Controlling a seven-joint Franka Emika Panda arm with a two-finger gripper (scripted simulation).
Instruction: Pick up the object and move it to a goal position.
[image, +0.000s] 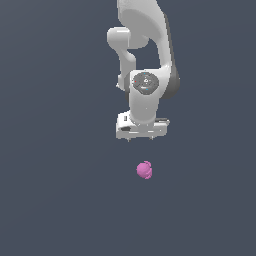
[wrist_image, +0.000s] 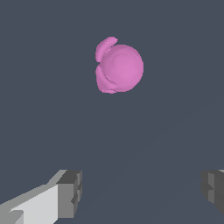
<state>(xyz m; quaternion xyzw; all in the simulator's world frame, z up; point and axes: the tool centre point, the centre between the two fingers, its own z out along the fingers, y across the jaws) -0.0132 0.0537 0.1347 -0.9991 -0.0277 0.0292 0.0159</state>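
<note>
Plain dark grey-blue ground, pink object (image: 144, 170) lying apart from open-jawed tool (image: 140, 139)

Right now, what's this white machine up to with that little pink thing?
A white robot arm is about to pick up the small pink lumpy blob and carry it elsewhere. It has not touched the blob yet. The claw hangs over the plain grey floor with the blob apart from it. In the wrist view the two fingers stand wide apart with nothing between them, so the claw is open and empty.
</note>
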